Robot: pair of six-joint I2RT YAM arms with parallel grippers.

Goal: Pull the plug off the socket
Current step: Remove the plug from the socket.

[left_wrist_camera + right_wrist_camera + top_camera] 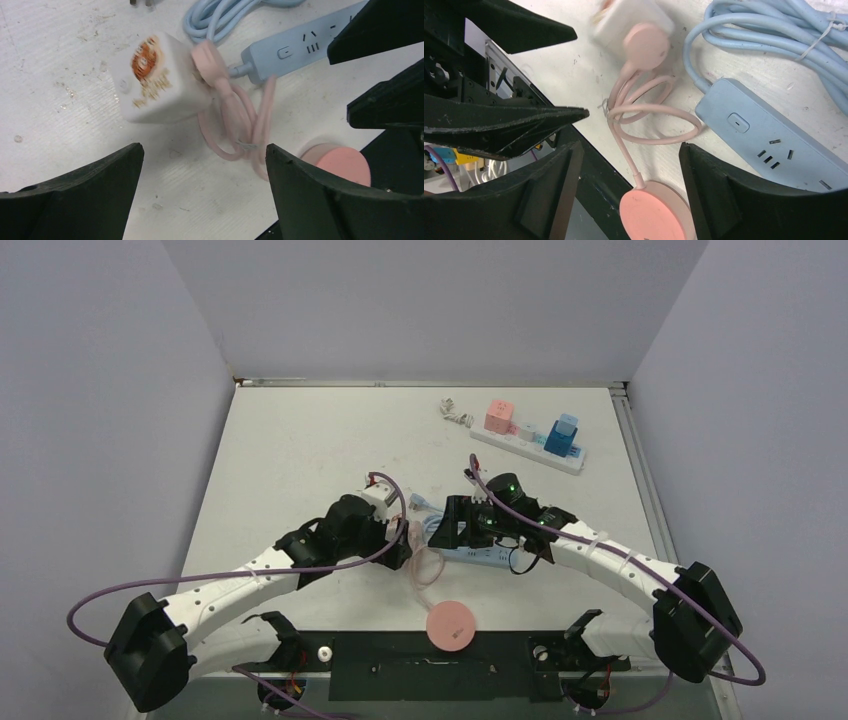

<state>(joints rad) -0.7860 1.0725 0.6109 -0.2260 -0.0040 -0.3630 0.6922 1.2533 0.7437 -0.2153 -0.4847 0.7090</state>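
A white cube socket (160,80) is in the air above the table with a round pink plug (210,65) seated in its side face. The plug's pink cable (240,125) coils toward a pink disc (340,162). My left gripper (205,165) is open and empty, a little short of the cube, its jaws wide apart over the pink cable. My right gripper (631,165) is open and empty above the pink cable (649,125) and disc (654,215), with the plug (646,45) and cube (631,17) beyond it. In the top view both grippers (405,538) (447,525) face each other closely.
A blue power strip (764,135) with its bundled blue cable (774,35) lies right beside the cube and under my right wrist. A white power strip (527,447) carrying a pink cube (499,416) and a blue adapter (563,435) sits at the back right.
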